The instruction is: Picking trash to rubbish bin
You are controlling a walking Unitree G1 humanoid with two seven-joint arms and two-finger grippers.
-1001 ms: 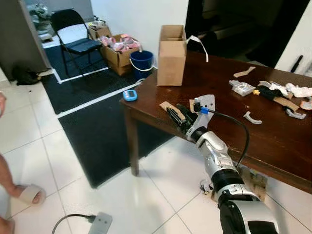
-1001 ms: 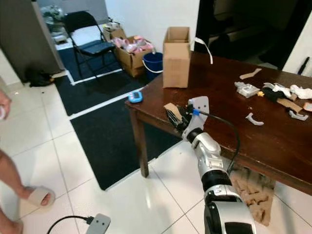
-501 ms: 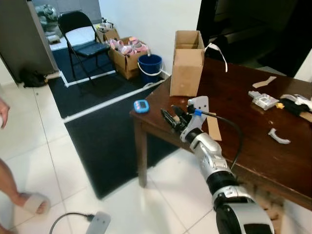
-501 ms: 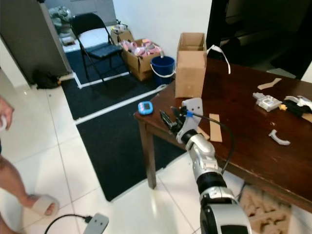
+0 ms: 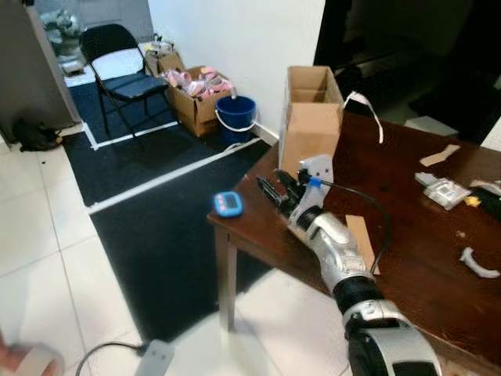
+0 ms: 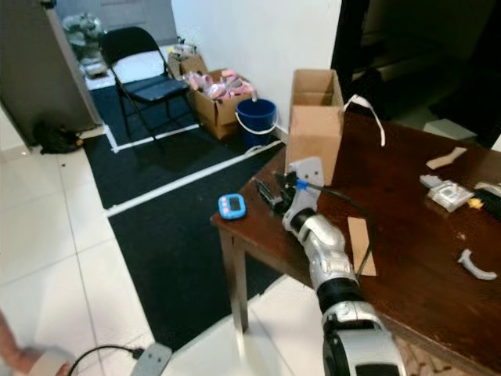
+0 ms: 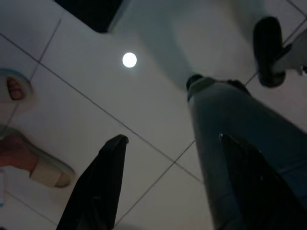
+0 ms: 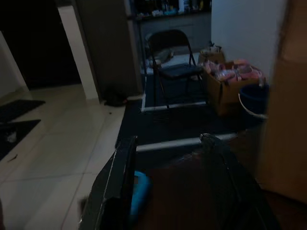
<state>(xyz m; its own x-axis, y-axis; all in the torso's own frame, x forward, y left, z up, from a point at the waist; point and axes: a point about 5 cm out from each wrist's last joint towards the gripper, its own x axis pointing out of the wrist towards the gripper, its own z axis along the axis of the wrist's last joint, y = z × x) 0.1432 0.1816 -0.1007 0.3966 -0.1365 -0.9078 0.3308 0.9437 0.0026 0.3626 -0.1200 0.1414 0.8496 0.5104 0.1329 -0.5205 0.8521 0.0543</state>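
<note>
My right gripper [image 5: 272,182] hovers open and empty over the near corner of the dark wooden table [image 5: 415,290], just in front of an open cardboard box [image 5: 311,106]. A flat cardboard strip [image 5: 362,239] lies on the table beside my right forearm. A small blue device [image 5: 228,204] rests at the table's corner, below the fingers [image 8: 122,182] in the right wrist view. White and tan scraps [image 5: 443,190] lie farther right. A blue bucket [image 5: 236,113] stands on the floor by the wall. My left gripper [image 7: 173,139] hangs open over the tiled floor.
A folding chair [image 5: 117,74] and a carton of pink things [image 5: 194,86] stand on the dark mat by the wall. A cable and grey plate on my left gripper hang over the tiles. A person's sandalled foot [image 7: 43,167] is close to my left gripper.
The whole view has shifted as I moved along the table. The cardboard strip that was at the right fingertips now lies back beside the forearm. The person has slid mostly out of view.
</note>
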